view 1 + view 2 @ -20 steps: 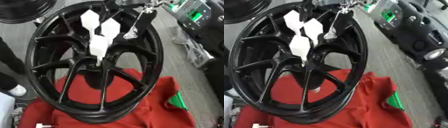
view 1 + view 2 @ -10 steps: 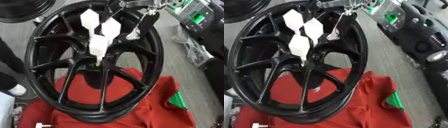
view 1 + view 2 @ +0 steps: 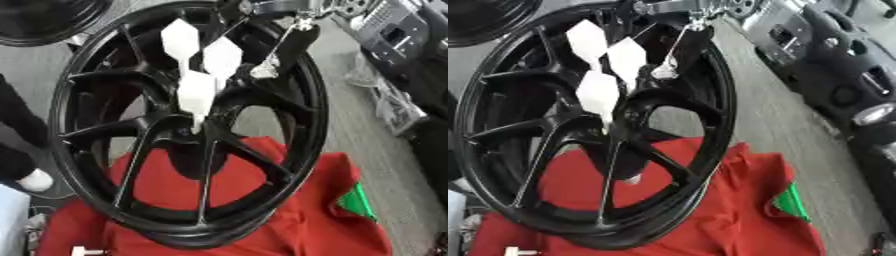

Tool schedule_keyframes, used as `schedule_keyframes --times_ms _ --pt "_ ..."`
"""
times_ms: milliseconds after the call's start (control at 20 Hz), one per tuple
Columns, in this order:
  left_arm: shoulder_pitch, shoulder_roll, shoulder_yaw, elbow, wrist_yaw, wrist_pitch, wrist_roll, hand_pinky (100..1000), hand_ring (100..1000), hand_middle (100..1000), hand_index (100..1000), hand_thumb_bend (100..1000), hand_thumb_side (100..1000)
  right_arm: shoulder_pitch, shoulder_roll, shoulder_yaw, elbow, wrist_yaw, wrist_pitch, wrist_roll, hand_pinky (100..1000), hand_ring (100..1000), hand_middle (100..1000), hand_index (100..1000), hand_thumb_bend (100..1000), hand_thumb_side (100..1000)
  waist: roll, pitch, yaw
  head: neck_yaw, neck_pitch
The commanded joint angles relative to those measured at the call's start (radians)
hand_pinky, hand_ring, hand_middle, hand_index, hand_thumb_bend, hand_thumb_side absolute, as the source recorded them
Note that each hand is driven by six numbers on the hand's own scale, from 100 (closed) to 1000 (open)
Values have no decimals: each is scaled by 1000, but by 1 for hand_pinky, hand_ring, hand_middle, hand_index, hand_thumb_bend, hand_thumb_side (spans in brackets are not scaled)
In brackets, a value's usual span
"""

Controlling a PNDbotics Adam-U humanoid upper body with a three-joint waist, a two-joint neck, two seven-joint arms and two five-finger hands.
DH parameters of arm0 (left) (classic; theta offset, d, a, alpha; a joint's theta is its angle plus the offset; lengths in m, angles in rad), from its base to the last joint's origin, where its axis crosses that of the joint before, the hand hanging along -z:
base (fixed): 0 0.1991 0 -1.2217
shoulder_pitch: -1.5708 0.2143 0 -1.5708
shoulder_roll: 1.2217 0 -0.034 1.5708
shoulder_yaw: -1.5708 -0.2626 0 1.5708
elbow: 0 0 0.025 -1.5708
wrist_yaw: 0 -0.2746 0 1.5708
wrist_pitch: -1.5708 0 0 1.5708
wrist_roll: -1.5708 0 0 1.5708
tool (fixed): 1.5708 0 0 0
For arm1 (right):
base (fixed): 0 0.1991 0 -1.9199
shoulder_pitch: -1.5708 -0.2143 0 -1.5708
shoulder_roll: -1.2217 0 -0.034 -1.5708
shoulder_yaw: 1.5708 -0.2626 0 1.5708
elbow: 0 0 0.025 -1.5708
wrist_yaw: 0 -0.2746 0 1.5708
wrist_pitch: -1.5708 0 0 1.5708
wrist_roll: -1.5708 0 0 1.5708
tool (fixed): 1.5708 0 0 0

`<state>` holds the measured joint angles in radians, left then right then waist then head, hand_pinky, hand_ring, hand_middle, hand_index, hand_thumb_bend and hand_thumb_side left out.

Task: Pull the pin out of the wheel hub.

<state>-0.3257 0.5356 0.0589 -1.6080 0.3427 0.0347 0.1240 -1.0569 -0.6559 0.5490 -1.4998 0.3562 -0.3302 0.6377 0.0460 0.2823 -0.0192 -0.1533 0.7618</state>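
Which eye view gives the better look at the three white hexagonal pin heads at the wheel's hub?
The left eye view: the white pin heads sit near its middle, clear against the black wheel. The right eye view shows the same three, nearer its left edge.

Both head eyes look down, close on wheel hub [image 3: 188, 130]; large but offset overlap.

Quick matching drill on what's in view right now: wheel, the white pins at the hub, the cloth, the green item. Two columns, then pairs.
Things:
1. wheel
2. pins
3. cloth
4. green item

Descriptions:
A. red, under the wheel
B. white, hexagonal heads, clustered at the hub
C. black, spoked, tilted
D. at the cloth's right edge

Pairs: 1-C, 2-B, 3-A, 4-D
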Motion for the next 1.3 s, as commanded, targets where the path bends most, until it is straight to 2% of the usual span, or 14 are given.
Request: schedule_keyframes --times_ms 50,1300 --pt "-7 17 12 -10 -2 -2 -4 825 779 735 805 100 841 -22 -12 -16 5 -2 2 -2 816 776 732 815 292 201 1 -13 3 -6 -15" --pt "-4 15 14 -9 -3 0 -5 832 782 734 799 100 848 -21 18 -20 49 17 -17 20 813 765 710 801 264 197 2 -1 17 -16 -23"
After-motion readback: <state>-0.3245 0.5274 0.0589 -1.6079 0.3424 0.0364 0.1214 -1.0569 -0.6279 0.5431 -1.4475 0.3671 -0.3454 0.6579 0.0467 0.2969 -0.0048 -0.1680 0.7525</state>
